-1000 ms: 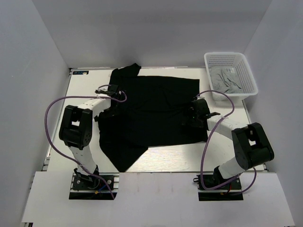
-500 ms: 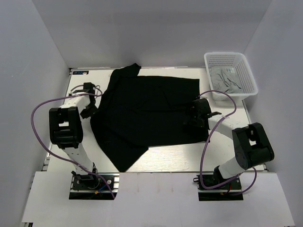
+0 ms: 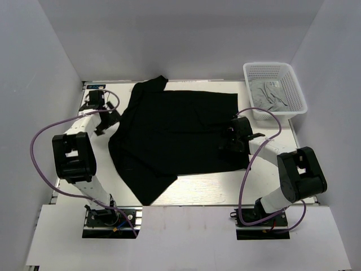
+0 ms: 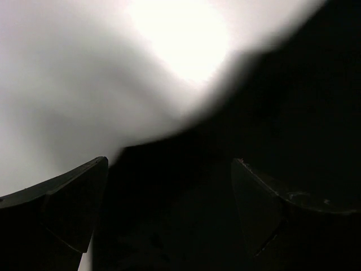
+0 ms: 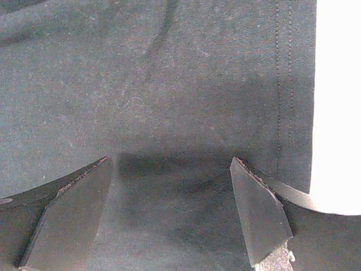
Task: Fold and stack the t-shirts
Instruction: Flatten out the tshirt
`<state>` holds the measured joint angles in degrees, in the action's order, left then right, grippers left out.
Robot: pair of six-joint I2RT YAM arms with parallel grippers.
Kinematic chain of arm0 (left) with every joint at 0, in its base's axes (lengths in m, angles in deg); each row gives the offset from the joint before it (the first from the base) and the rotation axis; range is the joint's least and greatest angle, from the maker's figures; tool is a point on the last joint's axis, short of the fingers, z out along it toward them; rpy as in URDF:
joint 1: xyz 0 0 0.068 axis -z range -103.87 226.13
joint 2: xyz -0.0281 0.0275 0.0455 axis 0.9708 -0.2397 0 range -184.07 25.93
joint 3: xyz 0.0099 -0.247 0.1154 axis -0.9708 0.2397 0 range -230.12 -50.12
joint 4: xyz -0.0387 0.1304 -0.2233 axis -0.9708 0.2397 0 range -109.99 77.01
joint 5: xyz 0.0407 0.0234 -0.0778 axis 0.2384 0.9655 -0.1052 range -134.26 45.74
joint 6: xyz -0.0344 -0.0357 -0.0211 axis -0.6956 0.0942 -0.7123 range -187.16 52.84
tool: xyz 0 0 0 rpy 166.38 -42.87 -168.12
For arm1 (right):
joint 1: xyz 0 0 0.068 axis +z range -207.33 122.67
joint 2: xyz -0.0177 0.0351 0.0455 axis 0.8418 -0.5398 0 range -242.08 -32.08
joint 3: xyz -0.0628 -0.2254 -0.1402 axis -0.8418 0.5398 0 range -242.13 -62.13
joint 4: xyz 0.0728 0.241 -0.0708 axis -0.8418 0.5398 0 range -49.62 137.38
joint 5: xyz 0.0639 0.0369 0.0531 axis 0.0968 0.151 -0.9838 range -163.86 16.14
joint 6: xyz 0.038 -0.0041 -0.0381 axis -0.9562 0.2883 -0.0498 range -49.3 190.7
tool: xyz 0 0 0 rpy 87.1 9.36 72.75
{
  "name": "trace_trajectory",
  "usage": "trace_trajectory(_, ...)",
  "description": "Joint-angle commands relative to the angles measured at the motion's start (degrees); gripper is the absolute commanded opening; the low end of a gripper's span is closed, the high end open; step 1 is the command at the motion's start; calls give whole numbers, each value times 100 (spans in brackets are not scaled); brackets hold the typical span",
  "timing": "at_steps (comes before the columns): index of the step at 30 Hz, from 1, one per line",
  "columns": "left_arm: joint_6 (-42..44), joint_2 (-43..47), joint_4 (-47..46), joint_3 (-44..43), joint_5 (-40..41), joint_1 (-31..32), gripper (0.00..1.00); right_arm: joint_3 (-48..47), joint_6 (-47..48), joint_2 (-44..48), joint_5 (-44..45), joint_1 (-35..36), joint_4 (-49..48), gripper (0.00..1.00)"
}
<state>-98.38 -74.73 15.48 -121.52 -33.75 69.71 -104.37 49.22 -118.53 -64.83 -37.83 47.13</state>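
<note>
White table [image 3: 197, 195], black t-shirt [image 3: 175, 135] spread flat, mesh basket [image 3: 275, 90]

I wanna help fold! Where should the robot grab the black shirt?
Probably the stitched hem on the right edge of the black shirt, coming from the right: it lies flat and straight on the table, near the open right gripper.
</note>
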Motion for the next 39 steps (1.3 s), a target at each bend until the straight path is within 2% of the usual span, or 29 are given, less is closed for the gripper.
trace_trajectory(1, 1056, 548, -1338, -164, -2243, 237, 100, -232, 152, 129, -130, -26, 55, 90)
trace_trajectory(4, 1346, 66, -1551, -444, -2352, 579, 100, -232, 152, 59, -174, 9, 55, 90)
trace_trajectory(6, 1530, -599, -1035, -1381, -2002, 842, 100, -206, 135, 41, -209, -26, 73, 90)
trace_trajectory(8, 1689, -1059, -543, -1849, -1947, 1079, 100, -197, 135, 32, -201, -17, 55, 90)
trace_trajectory(10, 1795, -1517, -470, -2245, -2122, 1195, 100, -197, 126, -3, -174, -43, 29, 90)
trace_trajectory(17, 1795, -2070, -593, -2432, -2158, 1476, 100, -241, 91, -231, -87, -35, 108, 90)
trace_trajectory(23, 1742, -2642, -243, -3072, -1043, 1476, 100, -285, -32, -407, 98, -79, 319, 90)
trace_trajectory(27, 1681, -2906, -31, -3390, -305, 1231, 100, -320, -129, -565, 168, -166, 459, 90)
trace_trajectory(33, 1953, -2959, -92, -3389, 284, 844, 100, -241, -304, -750, 186, -377, 635, 90)
trace_trajectory(38, 2006, -3065, -92, -3495, 356, 300, 100, -197, -384, -697, 133, -509, 671, 90)
trace_trajectory(39, 2006, -3065, -153, -3565, 156, 220, 100, -180, -366, -689, 116, -518, 670, 90)
